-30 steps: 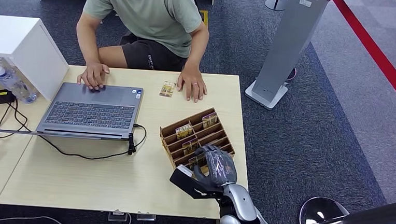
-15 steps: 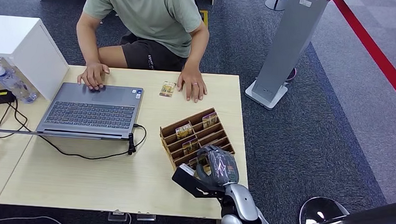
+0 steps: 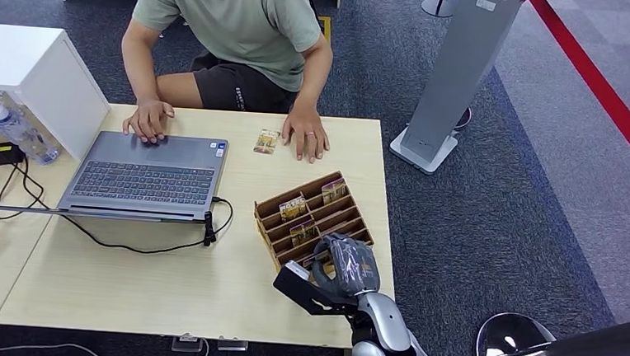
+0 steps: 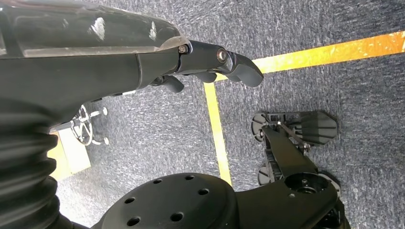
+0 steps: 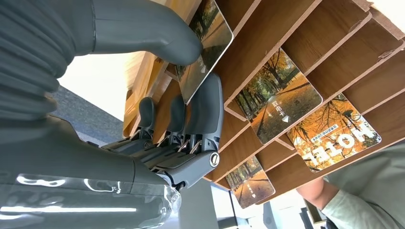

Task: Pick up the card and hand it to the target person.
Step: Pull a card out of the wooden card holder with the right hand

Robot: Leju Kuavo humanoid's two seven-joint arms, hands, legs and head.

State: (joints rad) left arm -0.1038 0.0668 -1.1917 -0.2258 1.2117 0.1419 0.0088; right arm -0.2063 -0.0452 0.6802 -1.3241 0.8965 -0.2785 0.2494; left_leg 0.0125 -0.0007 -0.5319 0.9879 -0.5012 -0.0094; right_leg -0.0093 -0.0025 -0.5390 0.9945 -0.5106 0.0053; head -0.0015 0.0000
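Note:
A wooden card holder [image 3: 313, 215] stands on the table's right side with several autumn-print cards in its slots, one of them [image 3: 292, 206] near its back. My right hand [image 3: 347, 267] is at the holder's near end. In the right wrist view its thumb [image 5: 143, 28] and a finger [image 5: 210, 109] pinch one card [image 5: 207, 45] that still stands in a slot of the holder [image 5: 305, 28]. More cards [image 5: 277, 95] sit in the slots beyond. The person [image 3: 230, 24] sits across the table, both hands on it. My left hand [image 4: 215, 64] hangs over the carpet, holding nothing.
Another card [image 3: 266, 141] lies on the table by the person's hand. An open laptop [image 3: 147, 172] with its cable sits to the left, beside a water bottle [image 3: 17, 131] and a white box [image 3: 29, 70]. A grey kiosk stand [image 3: 459, 71] and a chrome post base [image 3: 524, 352] are on the right.
My right hand has stayed at the holder's near end and has held still since half a second ago. The person has not moved.

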